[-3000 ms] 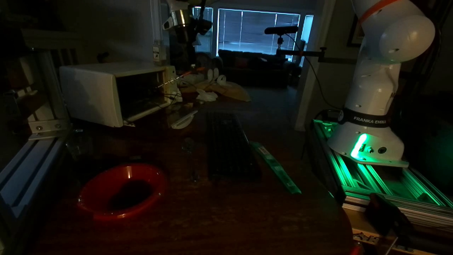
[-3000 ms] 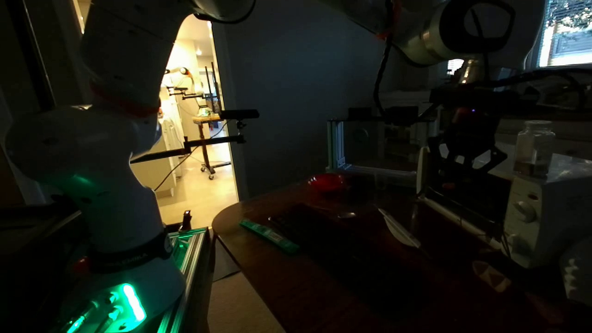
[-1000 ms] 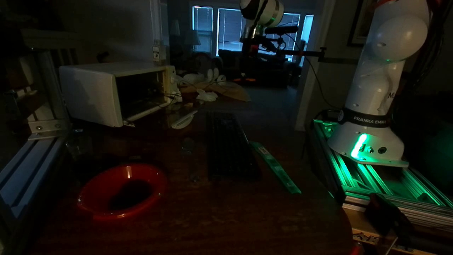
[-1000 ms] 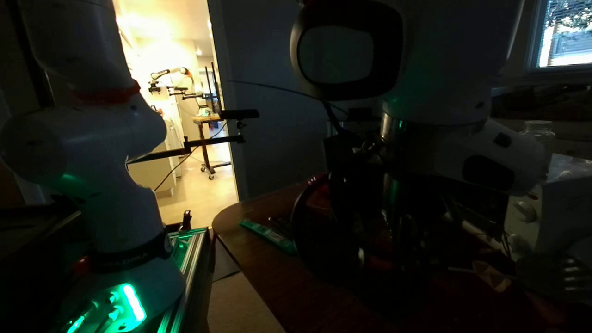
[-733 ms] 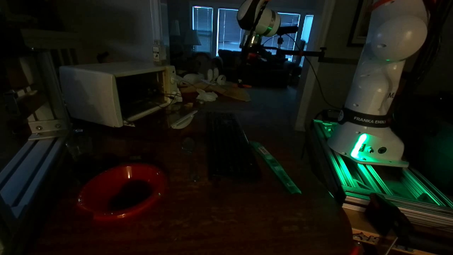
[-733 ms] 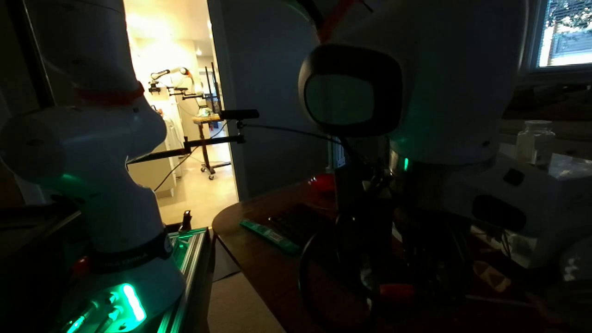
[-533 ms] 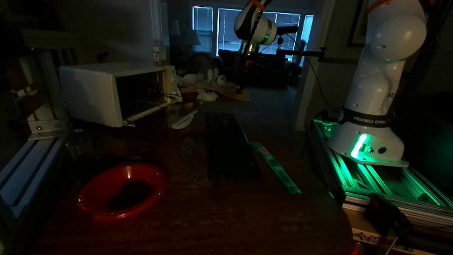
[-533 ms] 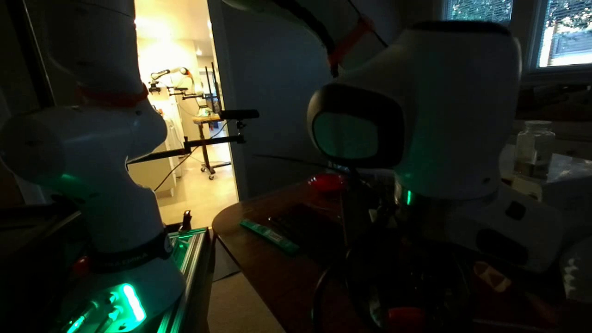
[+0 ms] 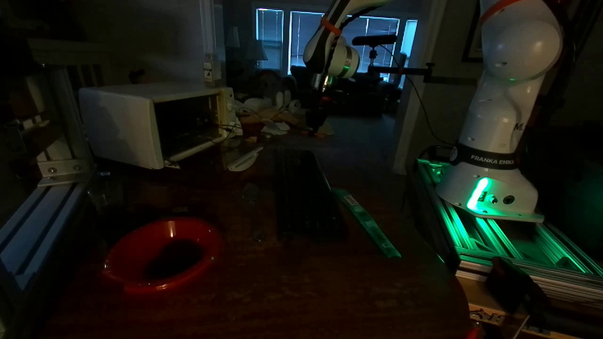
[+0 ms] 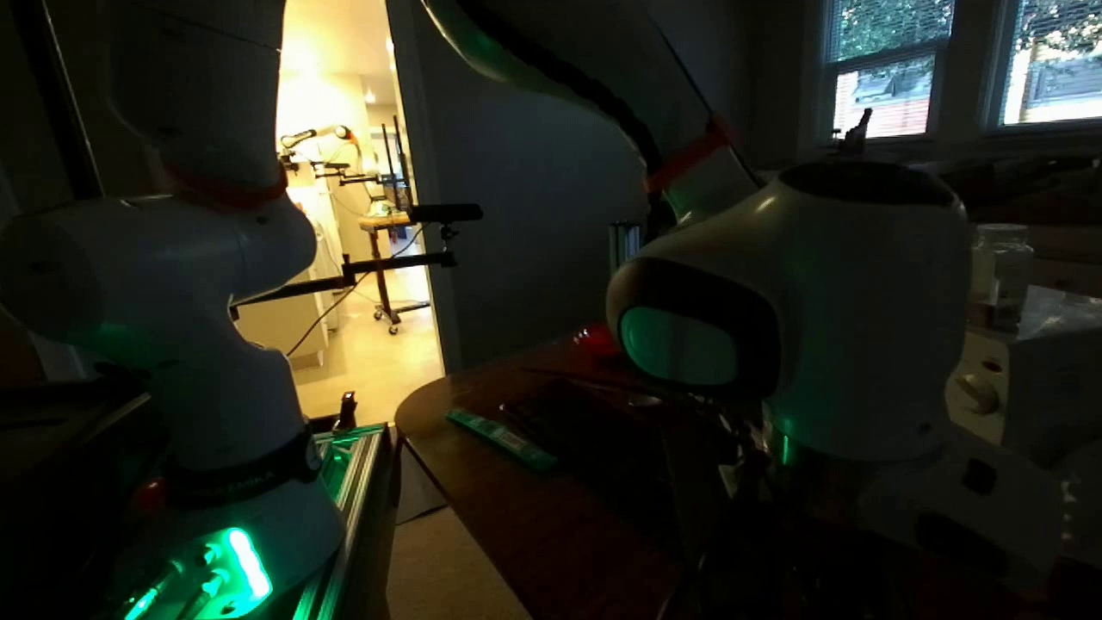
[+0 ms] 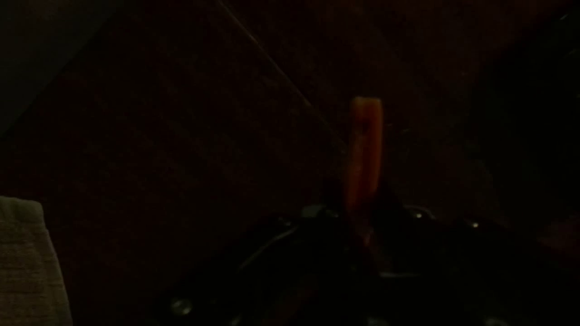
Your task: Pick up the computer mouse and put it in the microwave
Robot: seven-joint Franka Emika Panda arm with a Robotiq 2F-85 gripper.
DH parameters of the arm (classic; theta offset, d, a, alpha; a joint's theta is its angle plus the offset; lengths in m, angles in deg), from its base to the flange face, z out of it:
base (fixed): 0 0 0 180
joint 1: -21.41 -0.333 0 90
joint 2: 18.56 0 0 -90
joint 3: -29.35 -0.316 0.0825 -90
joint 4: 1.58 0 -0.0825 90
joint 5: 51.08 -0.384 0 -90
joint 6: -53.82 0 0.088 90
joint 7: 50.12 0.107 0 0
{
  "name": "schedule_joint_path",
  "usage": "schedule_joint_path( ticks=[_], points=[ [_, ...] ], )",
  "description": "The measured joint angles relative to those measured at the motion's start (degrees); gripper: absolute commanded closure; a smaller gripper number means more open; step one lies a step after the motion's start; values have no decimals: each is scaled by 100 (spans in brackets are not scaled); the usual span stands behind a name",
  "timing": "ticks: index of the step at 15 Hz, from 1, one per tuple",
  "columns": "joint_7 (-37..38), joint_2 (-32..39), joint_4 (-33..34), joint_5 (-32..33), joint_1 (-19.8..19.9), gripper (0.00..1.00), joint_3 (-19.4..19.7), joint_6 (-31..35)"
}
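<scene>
The microwave point(image 9: 120, 127) is a white box, its dark inside open toward the table; in an exterior view point(image 10: 990, 392) the arm partly hides it. My gripper point(image 9: 314, 128) is over the far end of the table, well away from the microwave. In the wrist view the gripper point(image 11: 362, 210) is shut on a slim orange object point(image 11: 366, 145) that stands out past the fingertips. The orange object also shows below the gripper in an exterior view point(image 9: 324, 134). I cannot make out a computer mouse in these dark frames.
A red bowl point(image 9: 118, 268) with a dark inside, a black keyboard point(image 9: 306, 197), a green strip point(image 9: 367, 223) and a white flat object point(image 9: 245, 159) lie on the table. White items and a tan cloth point(image 9: 278, 115) lie beyond the microwave. A jar point(image 10: 999, 275) stands on it.
The arm has swung away from the microwave opening to the table's far end, carrying the orange object. Over the last second the gripper has come down toward the table.
</scene>
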Motion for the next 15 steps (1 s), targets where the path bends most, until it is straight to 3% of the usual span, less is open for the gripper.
schedule_joint_path(
  ticks=[5, 6, 7, 8, 9, 15],
  points=[
    [-67, 285, 204, 14, 295, 95, -257, 81],
    [-93, 332, 237, 18, 337, 90, -287, 102],
    [-107, 374, 267, 22, 371, 72, -314, 127],
    [-117, 411, 291, 25, 401, 64, -343, 152],
    [-119, 434, 305, 32, 424, 47, -369, 165],
    [-121, 416, 305, 189, 423, 4, -484, 187]
  ],
)
